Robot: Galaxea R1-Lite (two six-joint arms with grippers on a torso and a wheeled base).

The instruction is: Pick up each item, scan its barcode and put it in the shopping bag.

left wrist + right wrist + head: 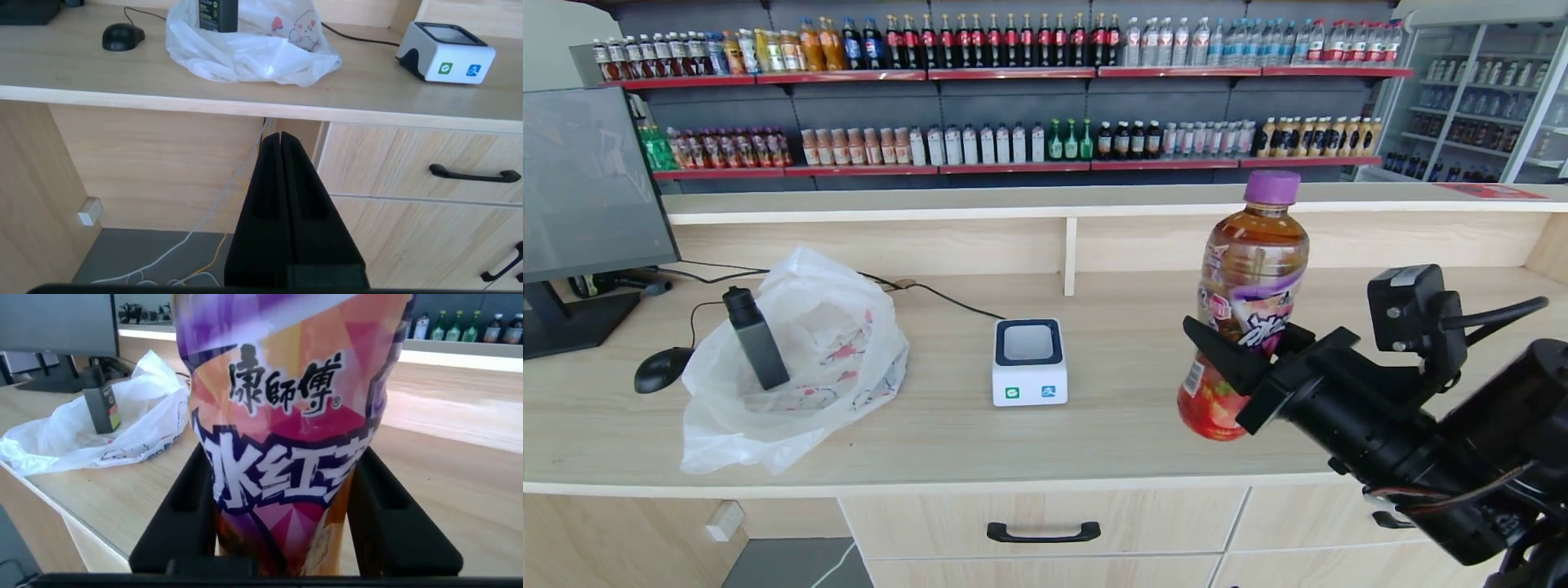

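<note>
Sideways, right claw (1243, 345) around upright bottle (1254, 261).

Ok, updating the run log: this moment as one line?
right gripper: shut on purple-capped drink bottle, right of barcode scanner | left gripper: shut, empty, facing cabinet | shopping bag: holds grey bottle

drink bottle (1252, 253): 1 | grey bottle (754, 339): 1 | shopping bag (849, 367): 1 | scanner (1029, 362): 1 | mouse (662, 369): 1 | monitor (588, 180): 1

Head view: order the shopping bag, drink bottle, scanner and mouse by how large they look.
1. shopping bag
2. drink bottle, though it is held up nearer the camera, which inflates it
3. scanner
4. mouse
</note>
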